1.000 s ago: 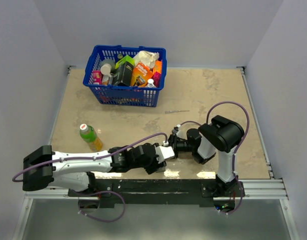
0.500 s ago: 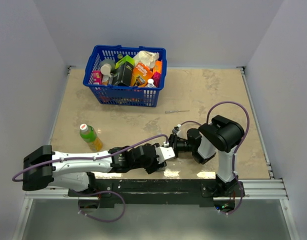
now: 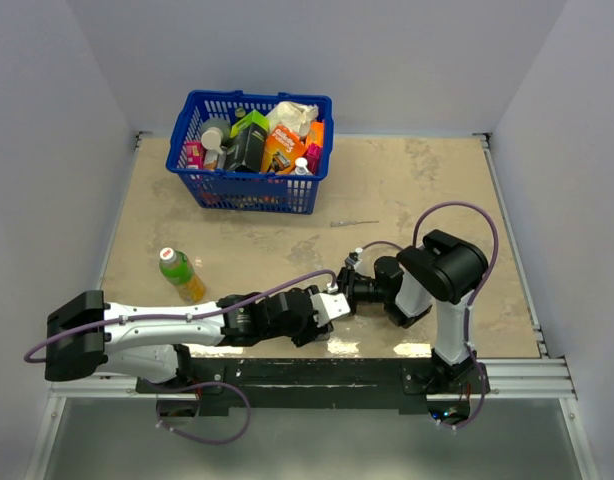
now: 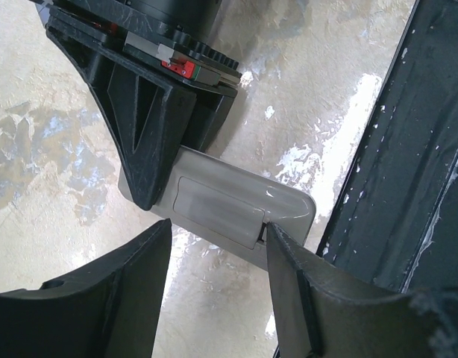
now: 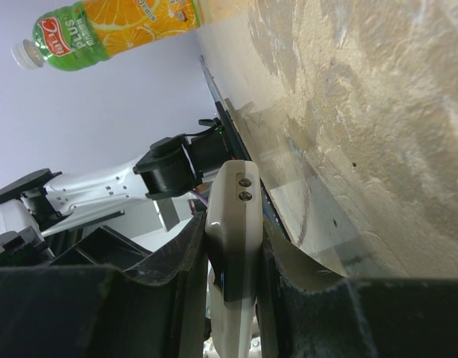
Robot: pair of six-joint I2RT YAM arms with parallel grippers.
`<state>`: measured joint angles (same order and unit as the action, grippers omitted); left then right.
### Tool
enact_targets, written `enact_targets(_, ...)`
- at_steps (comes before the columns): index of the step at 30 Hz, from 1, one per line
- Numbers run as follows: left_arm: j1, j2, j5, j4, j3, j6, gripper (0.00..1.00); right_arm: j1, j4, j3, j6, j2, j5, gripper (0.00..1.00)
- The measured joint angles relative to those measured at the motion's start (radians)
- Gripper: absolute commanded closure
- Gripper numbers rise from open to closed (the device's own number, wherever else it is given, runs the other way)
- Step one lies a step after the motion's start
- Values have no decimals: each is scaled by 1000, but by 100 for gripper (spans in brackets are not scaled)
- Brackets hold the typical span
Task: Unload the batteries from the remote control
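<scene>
The remote control point(image 4: 283, 206) is a slim grey bar held just above the table near the front edge. Its back faces the left wrist camera, with the battery cover point(image 4: 214, 205) still in place. The batteries are hidden. My right gripper point(image 5: 233, 246) is shut on the remote point(image 5: 233, 216), clamping its two sides. My left gripper point(image 4: 218, 246) is open, its fingers straddling the remote's free end, and the right fingertip point(image 4: 277, 237) touches the cover's edge. In the top view the two grippers meet at the remote point(image 3: 339, 300).
A blue basket point(image 3: 190, 131) full of packages stands at the back left. An orange drink bottle point(image 3: 180, 273) stands at the left. A thin grey stick tool point(image 3: 353, 223) lies mid-table. The black base rail point(image 4: 408, 164) runs close beside the remote.
The left wrist has drawn back very slightly to the left. The right arm and the remote have not moved.
</scene>
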<state>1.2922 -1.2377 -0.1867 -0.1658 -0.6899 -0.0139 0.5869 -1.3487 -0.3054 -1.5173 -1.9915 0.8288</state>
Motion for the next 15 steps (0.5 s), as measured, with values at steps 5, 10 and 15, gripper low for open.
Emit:
enact_targets(5, 1, 0, -13, -7, -5, 0, 43, -2, -2, 0, 0, -1, -1, 100)
enact_targets(10, 5, 0, -37, -19, -11, -1, 43, -5, -9, -3, 1, -8, -4, 100)
enact_targets(15, 5, 0, -64, -34, -22, -3, 43, -5, -31, -4, 16, -27, -8, 100)
